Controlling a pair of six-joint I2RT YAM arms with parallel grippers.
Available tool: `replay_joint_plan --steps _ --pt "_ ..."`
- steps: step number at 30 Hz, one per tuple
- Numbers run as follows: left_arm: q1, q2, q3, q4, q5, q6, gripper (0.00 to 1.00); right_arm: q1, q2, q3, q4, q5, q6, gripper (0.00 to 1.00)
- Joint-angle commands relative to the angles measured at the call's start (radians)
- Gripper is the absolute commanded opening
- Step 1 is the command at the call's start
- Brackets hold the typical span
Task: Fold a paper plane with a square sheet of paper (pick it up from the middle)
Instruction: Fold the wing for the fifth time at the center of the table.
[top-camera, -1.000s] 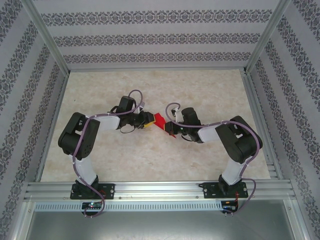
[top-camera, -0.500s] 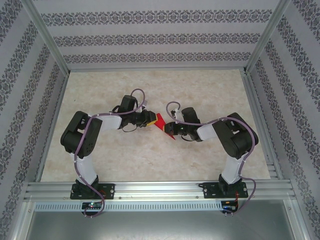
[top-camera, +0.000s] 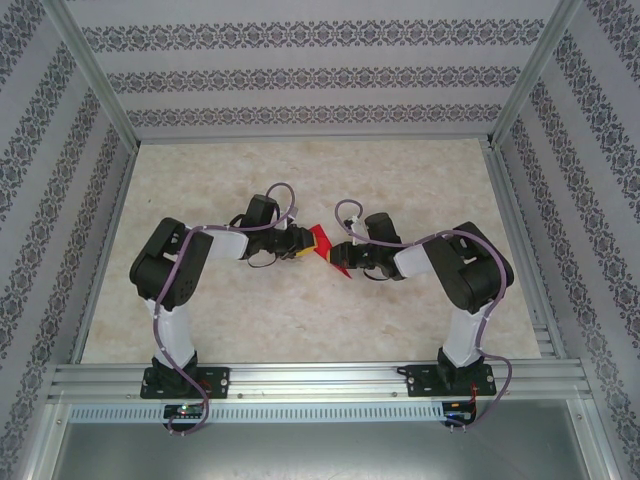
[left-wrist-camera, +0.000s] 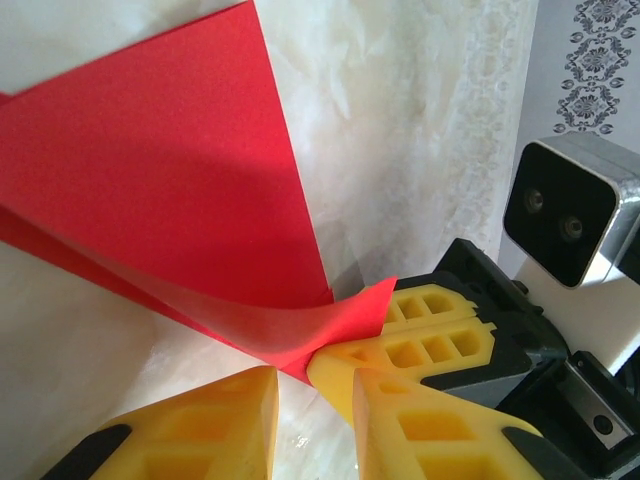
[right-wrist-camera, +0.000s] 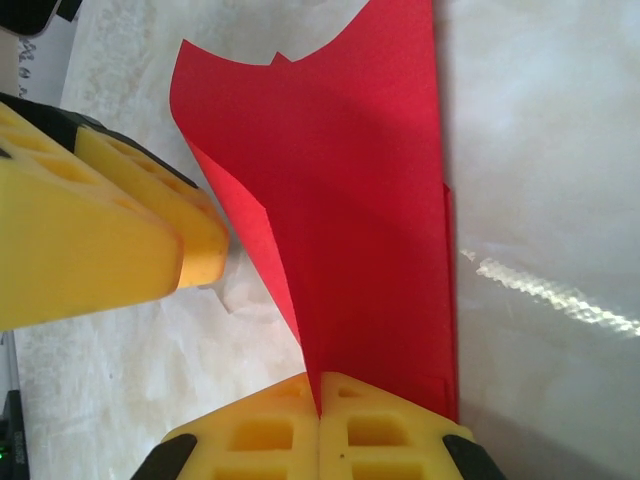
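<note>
Site: the table (top-camera: 250, 310), top view. Both arms reach inward and their grippers meet over the middle of the table.

Item 1, red paper (top-camera: 320, 241). It sits at the centre of the table between the two grippers, touching or nearly touching both. It is no longer a flat square. The left wrist view shows a broad panel of the red paper (left-wrist-camera: 170, 190) lying on the table, with a creased strip along its near edge lifted and curling up. The right wrist view shows the red paper (right-wrist-camera: 360, 200) rising from the pinch point as a tall, tapering fold (its upper edge is ragged in outline).

Item 2, right gripper (top-camera: 339, 257). The right gripper (right-wrist-camera: 320, 385) has its yellow fingers (right-wrist-camera: 390, 430) pressed together, with the paper's folded edge clamped between them. From the left wrist, the same gripper (left-wrist-camera: 385, 325) grips the lifted corner.

Item 3, left gripper (top-camera: 300, 243). The left gripper (left-wrist-camera: 312, 390) has its jaws slightly apart, with bare table visible in the gap. The paper's crease ends just ahead of that gap. I cannot tell whether it touches either finger. Nothing is clamped there.
</note>
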Motion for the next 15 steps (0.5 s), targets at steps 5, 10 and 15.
replay_joint_plan --steps 5,10,15 --pt "-0.02 0.029 0.042 0.069 0.032 -0.003 0.27 -0.01 0.014 0.029 -0.014 -0.037 0.02 0.0" --pt "-0.02 0.052 0.057 0.071 0.022 -0.007 0.24 -0.011 0.001 0.039 -0.045 -0.039 -0.001 0.02" --pt "-0.02 0.067 0.069 0.061 0.002 -0.007 0.22 -0.01 -0.007 0.045 -0.071 -0.039 -0.028 0.09"
